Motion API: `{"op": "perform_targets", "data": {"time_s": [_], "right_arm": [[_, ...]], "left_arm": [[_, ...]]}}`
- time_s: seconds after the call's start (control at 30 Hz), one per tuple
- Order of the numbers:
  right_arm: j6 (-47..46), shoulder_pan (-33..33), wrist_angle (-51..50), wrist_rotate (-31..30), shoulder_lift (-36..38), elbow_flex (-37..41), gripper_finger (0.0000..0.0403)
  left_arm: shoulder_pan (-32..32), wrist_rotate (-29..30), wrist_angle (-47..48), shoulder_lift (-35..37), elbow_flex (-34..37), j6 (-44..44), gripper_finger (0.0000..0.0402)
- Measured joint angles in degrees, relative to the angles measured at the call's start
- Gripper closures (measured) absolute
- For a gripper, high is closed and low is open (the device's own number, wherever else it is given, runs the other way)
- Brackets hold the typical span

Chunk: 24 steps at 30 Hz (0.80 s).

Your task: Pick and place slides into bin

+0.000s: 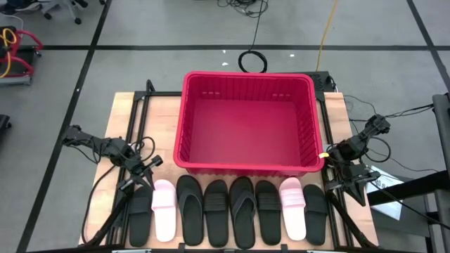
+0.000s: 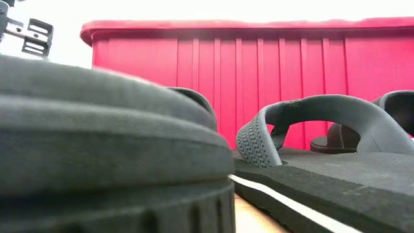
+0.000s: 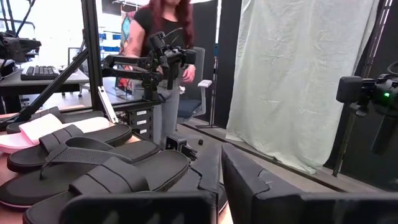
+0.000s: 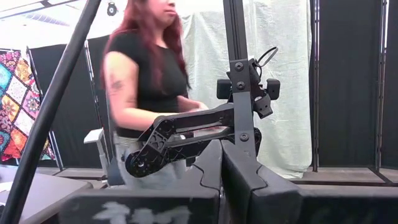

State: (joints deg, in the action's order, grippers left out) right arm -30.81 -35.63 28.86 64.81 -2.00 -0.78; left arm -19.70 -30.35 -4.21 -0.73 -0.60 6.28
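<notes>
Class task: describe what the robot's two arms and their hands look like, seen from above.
Both the left arm and the right arm are dark, slim and jointed, with thin black cables looping beside them. Each ends in a small black two-fingered hand: left hand, right hand.

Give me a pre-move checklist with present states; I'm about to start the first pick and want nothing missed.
1. Bin empty and ready to receive: ok, nothing lies inside it.
2. Slides laid out within reach: ok, eight in a row along the table's near edge, none yet in the bin.
3. Left hand free: ok, shut and holding nothing, beside the row's left end.
4. Right hand free: ok, shut and empty, near the bin's right corner.
5. Hand open for a grasp: not ok, both are shut.
6. Room behind clear of people: not ok, a person stands beyond the table.
</notes>
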Motion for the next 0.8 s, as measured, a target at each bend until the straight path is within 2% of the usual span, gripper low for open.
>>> {"op": "perform_targets", "data": {"time_s": [0.27, 0.6, 0.8], "right_arm": [[0.04, 0.01, 0.0, -0.1, 0.01, 0.0, 0.0403], [2.83, 0.0, 0.55, -0.49, 0.02, 0.01, 0.0403], [-5.35, 0.01, 5.96, -0.25, 0.02, 0.02, 0.0403]], "left_arm": [[0.0, 0.0, 0.02, -0.02, 0.0, -0.02, 0.0376], [0.0, -0.02, 0.02, -0.02, 0.0, -0.02, 0.0399], [0.0, -0.01, 0.02, 0.0, 0.0, -0.01, 0.0389]]}}
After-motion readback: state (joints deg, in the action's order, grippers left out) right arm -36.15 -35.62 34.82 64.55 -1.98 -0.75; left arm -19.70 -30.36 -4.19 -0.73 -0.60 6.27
